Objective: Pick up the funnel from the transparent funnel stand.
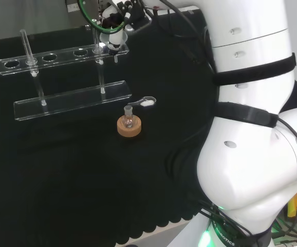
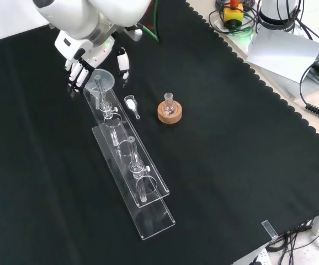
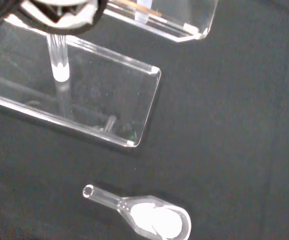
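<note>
The clear funnel (image 2: 103, 78) sits in the end hole of the transparent stand's upper rail (image 2: 127, 144), at the stand's far end in the front view. My hand (image 2: 81, 65) hovers over that end, its fingers (image 2: 76, 74) to the funnel's left and its thumb (image 2: 123, 63) to its right, straight and a little apart from the rim. In the head view the hand (image 1: 113, 21) hangs just above the funnel (image 1: 111, 45) at the right end of the rail (image 1: 51, 57). The wrist view shows the funnel's stem (image 3: 58, 60) above the stand's base plate (image 3: 114, 107).
A small flask stands on a cork ring (image 2: 169, 113) right of the stand in the front view, also seen as the cork ring (image 1: 129, 128) in the head view. A glass spoon with white powder (image 2: 131, 104) (image 3: 152, 220) lies between the stand and the flask. Two thin rods rise from the stand's base.
</note>
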